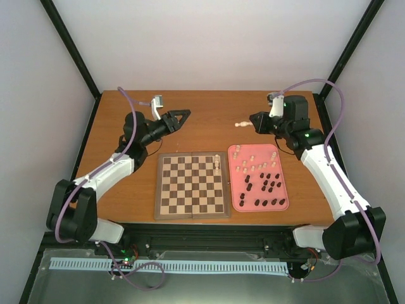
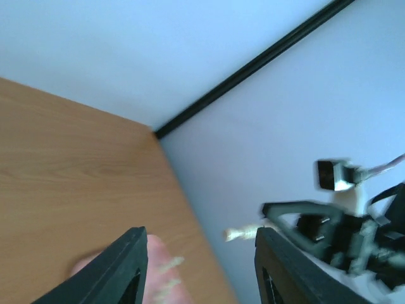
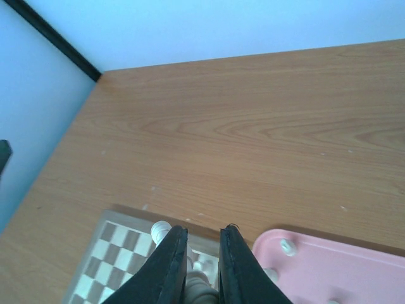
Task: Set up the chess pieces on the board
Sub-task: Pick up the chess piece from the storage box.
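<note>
The board (image 1: 193, 185) lies at the table's middle front, with two cream chess pieces (image 1: 218, 163) standing in its far right corner. My right gripper (image 1: 252, 121) hovers above the table behind the pink tray, shut on a cream chess piece (image 1: 241, 125) that sticks out to the left. In the right wrist view the fingers (image 3: 174, 266) pinch that piece (image 3: 204, 292) low between them, over the board's corner (image 3: 117, 253). My left gripper (image 1: 183, 117) is open and empty, raised behind the board's far left. From the left wrist view the held piece (image 2: 243, 233) shows between its fingers.
A pink tray (image 1: 281, 190) right of the board holds several cream pieces at its far end and several dark pieces nearer me. Its corner shows in the right wrist view (image 3: 354, 253). Bare wooden table (image 1: 209, 104) lies behind the board, with white walls and black frame posts around.
</note>
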You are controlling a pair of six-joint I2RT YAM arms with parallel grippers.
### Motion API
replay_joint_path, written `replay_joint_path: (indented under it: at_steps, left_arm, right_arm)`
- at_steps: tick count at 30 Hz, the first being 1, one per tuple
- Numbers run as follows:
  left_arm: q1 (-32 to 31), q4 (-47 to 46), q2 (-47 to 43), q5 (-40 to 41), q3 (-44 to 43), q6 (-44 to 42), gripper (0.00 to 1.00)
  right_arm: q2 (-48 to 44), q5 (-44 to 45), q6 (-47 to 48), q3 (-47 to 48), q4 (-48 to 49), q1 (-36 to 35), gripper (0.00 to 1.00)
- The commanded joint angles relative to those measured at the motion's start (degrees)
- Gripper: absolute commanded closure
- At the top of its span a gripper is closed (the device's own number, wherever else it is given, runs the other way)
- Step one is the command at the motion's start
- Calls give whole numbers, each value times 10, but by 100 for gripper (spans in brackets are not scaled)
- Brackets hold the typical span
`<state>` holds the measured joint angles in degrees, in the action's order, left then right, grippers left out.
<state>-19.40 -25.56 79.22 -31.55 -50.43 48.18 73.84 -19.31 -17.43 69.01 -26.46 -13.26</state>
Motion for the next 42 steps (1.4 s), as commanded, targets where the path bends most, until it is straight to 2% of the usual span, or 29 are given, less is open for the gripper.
replay_joint_path:
  at_steps: [1, 3, 6, 8, 11, 14, 21, 26, 42]
  left_arm:
    - [-1, -269, 44, -57, 31, 256, 57]
    - [-1, -336, 69, -63, 40, 323, 59]
    - [-2, -396, 97, -70, 42, 382, 57]
    - [-3, -416, 107, -76, 40, 409, 47]
    - [-5, -430, 117, -84, 36, 438, 36]
    - [-7, -436, 119, -91, 34, 458, 31]
    - [-19, -434, 134, -108, 22, 481, 37]
    - [-26, -404, 146, -117, 13, 463, 39]
    - [-26, -373, 142, -123, 6, 436, 42]
  right_arm:
    - [-26, -72, -24, -7, 42, -3, 87]
    - [-32, -84, -36, -12, 56, -3, 87]
    - [-35, -99, -51, -15, 78, -22, 87]
    - [-33, -103, -58, -15, 92, -31, 87]
    - [-19, -103, -62, -6, 102, -46, 88]
    - [-3, -99, -65, 3, 116, -61, 88]
    - [30, -95, -71, 26, 144, -84, 88]
    - [47, -95, -73, 44, 155, -93, 88]
    - [110, -99, -71, 93, 158, -121, 87]
